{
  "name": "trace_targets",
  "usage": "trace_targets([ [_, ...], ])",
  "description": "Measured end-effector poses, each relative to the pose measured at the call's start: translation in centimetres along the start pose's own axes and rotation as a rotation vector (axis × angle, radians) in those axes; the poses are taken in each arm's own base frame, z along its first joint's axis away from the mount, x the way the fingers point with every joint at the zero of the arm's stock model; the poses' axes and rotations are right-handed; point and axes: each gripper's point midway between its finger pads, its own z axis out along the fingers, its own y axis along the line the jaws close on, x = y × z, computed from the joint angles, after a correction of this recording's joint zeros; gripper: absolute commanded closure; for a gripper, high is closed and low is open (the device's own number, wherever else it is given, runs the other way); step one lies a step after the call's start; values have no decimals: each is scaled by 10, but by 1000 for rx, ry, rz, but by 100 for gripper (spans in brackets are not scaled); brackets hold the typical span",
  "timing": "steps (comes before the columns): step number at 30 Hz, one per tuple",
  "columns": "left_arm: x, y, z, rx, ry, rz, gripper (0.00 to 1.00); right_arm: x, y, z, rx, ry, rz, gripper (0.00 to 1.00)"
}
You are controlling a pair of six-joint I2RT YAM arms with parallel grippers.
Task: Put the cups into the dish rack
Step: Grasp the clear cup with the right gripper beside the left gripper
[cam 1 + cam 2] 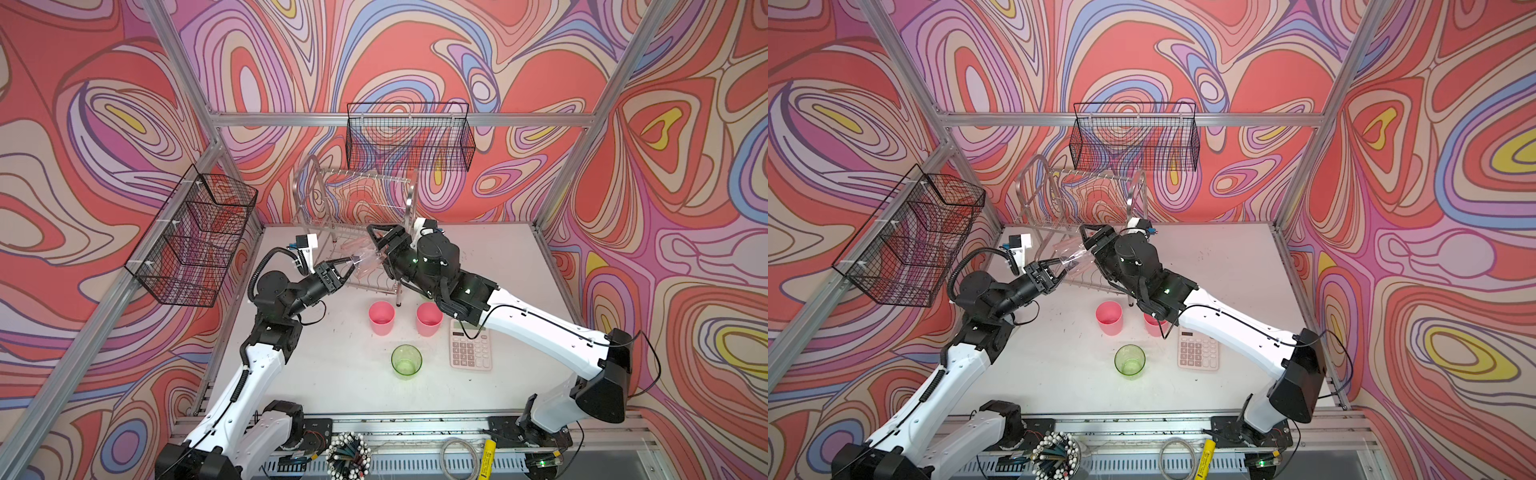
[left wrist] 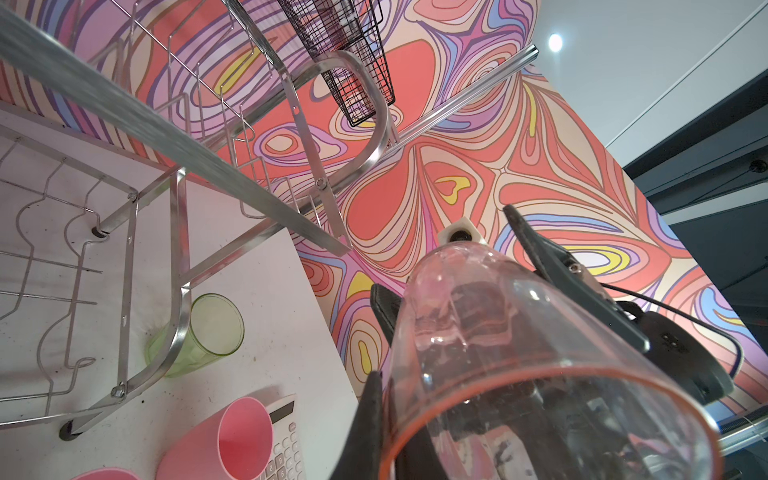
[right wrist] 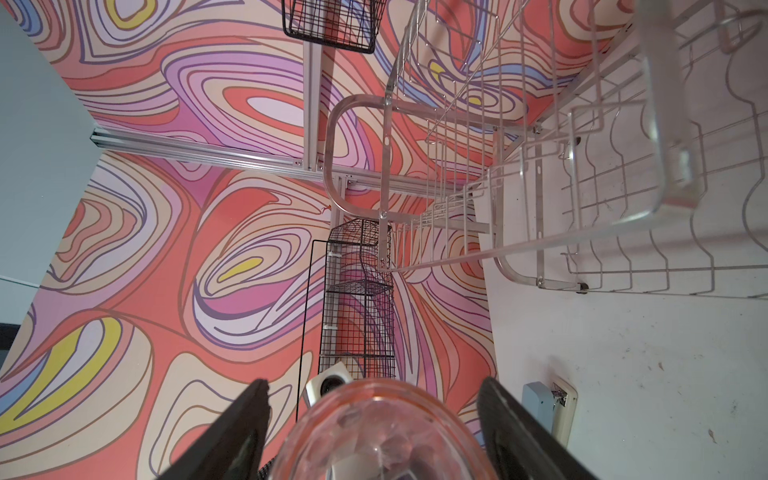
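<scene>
Swirling coral, pink and lilac wallpaper is wrapping the booth around a scuffed white tabletop [image 1: 332, 374]. Above it the left pincer [image 1: 353, 264] is clenching the rim of the clear pinkish ribbed plastic tumbler [image 1: 365, 261], holding it tilted in mid-air with its base pointing into the right pincer [image 3: 374, 384]. That one is standing released, its black fingers [image 3: 232, 436] flanking the tumbler's base with a gap showing on each side. The shiny silver two-tier wire dish rack [image 2: 181, 249] is standing just beyond both pincers. A pair of opaque pink plastic tumblers [image 1: 381, 318] and a translucent green plastic tumbler [image 1: 406, 360] are sitting upright on the table below them, untouched.

This is looking like a hand-over. To do it well, I'd say the right pincer should be closing squarely on the ribbed wall, well up from the base, before the left lets go. Thin, slick plastic is likely to be squirting out of a shallow or skewed pinch.
</scene>
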Motion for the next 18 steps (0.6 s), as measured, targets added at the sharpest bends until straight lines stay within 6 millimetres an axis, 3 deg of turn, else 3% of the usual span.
trace_targets([
  [6, -1, 2, 2, 2, -1, -2, 93, 8, 0, 5, 1, 11, -13, 20],
  [12, -2, 1, 2, 7, -3, -1, 89, 6, 1, 5, 1, -6, -16, 30],
  [18, -2, 1, 2, 8, -3, 1, 75, 6, 1, 5, 5, -24, -46, 42],
])
